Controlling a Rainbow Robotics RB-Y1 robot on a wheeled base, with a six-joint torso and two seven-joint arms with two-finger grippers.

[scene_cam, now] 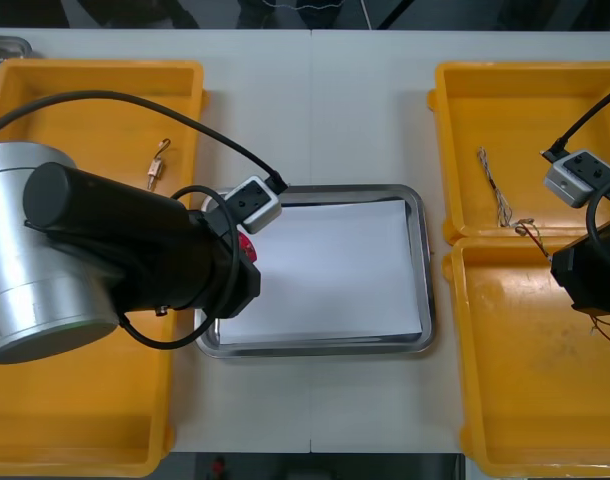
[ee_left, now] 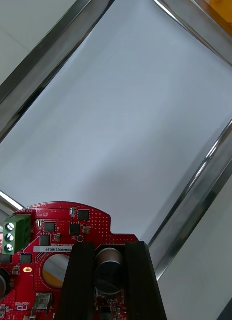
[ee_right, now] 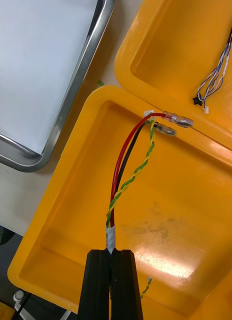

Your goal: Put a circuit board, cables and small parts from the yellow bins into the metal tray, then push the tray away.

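We see the left gripper (ee_left: 110, 272) at the left, fingers clamped on the round red circuit board (ee_left: 56, 235) over the left edge of the metal tray (scene_cam: 315, 349). Rightward, the right gripper (ee_right: 114, 257) pinches the red and yellow cable (ee_right: 112, 235) over the nearer right yellow bin (ee_right: 186, 200).

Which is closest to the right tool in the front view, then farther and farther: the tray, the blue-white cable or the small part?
From the right tool:
1. Blue-white cable, far right bin.
2. Tray, middle.
3. Small part, far left bin.
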